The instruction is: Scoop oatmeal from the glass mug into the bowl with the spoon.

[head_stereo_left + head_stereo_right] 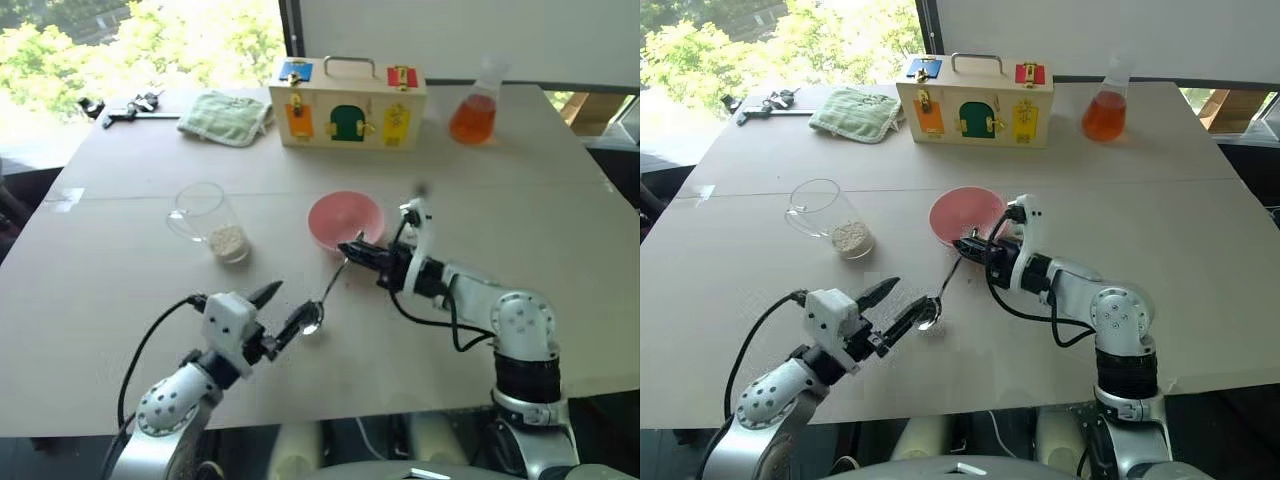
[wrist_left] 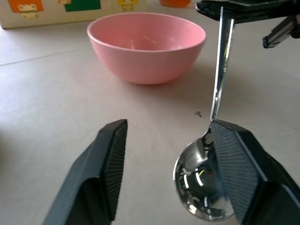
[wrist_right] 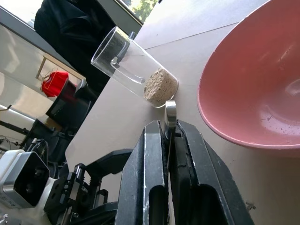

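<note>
- Spoon: I see my right hand clamped on its handle, beside the bowl.
- My left hand: fingers apart, one touching the spoon's scoop.

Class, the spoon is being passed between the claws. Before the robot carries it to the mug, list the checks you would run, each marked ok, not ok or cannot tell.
1. Right claw shut on the spoon handle: ok.
2. Left claw open, off the spoon: cannot tell; one finger sits right beside the spoon's bowl.
3. Glass mug upright, oatmeal at its bottom: ok.
4. Pink bowl upright beside the right claw: ok.
5. Spoon's bowl empty: ok.
6. Open table between spoon and mug: ok.
</note>
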### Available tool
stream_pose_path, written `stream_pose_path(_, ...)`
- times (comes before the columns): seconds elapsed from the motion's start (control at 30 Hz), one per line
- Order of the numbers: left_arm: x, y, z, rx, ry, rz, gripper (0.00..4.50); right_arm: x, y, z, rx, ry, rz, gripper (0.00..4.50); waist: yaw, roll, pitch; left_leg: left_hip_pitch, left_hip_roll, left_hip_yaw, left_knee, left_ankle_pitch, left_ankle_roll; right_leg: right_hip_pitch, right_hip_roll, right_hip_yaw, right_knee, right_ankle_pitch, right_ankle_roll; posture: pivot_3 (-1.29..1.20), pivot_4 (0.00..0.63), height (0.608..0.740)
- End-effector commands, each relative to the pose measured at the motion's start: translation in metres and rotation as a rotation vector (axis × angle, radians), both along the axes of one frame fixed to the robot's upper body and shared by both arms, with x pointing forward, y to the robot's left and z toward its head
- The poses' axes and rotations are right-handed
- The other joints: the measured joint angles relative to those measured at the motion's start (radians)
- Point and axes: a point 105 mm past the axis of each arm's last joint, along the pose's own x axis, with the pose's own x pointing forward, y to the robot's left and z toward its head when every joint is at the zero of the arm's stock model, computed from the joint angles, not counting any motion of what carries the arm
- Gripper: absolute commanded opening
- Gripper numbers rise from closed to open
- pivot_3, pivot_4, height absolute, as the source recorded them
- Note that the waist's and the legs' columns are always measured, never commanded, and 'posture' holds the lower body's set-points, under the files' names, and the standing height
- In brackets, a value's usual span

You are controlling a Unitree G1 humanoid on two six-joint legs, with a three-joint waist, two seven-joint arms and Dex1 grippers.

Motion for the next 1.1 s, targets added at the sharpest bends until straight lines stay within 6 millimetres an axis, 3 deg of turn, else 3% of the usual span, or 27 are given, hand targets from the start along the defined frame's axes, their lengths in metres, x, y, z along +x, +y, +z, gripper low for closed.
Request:
stream_pose_path(0.03,0.001,0.028,0.060,-0.125,-0.200,0.150,3.95,-0.002,-0.008,0.022,0.036,-0.071,0.002,0.00,0.001,0.000,0.000,0.000,0.000,-0.001,0.000,0.000,0.000,0.000,0.000,0.000,0.000,0.000,0.000,0.00,0.150,0.740)
stream_pose_path(0.1,-0.003,0.041,0.066,-0.094,-0.230,0.223,3.95,0.002,-0.013,0.024,0.034,-0.073,-0.012,0.00,0.002,0.000,0.000,-0.002,0.000,-0.003,0.001,0.000,0.000,0.000,0.000,-0.002,0.000,0.000,0.000,0.00,0.150,0.740)
stream_pose_path(0.27,-0.001,0.107,0.045,-0.059,-0.151,0.519,3.95,0.004,-0.017,0.045,0.067,-0.118,0.001,0.00,-0.002,0.000,0.000,-0.001,-0.001,0.000,0.001,0.000,0.000,0.000,0.001,0.000,0.000,0.000,0.000,0.00,0.150,0.740)
stream_pose_path(0.43,0.006,0.135,0.047,0.022,-0.158,0.581,3.95,-0.007,-0.015,0.074,0.086,-0.205,0.057,0.00,0.003,0.000,0.000,-0.003,0.000,-0.003,0.001,0.000,0.000,-0.001,0.002,-0.003,0.000,0.000,0.000,0.00,0.150,0.740)
stream_pose_path(0.67,0.035,0.146,0.048,0.075,-0.153,0.520,3.95,-0.007,-0.011,0.111,0.111,-0.289,0.047,0.00,0.002,0.000,0.000,-0.005,-0.001,-0.003,0.002,0.001,-0.001,-0.003,0.001,-0.002,0.000,0.000,0.000,0.00,0.150,0.740)
stream_pose_path(1.1,0.076,0.171,0.056,0.095,-0.165,0.513,3.95,-0.007,-0.008,0.116,0.113,-0.301,0.009,0.00,0.000,-0.001,0.000,-0.009,0.000,-0.003,0.001,0.003,-0.006,-0.006,0.001,-0.004,-0.001,0.000,0.000,0.00,0.150,0.740)
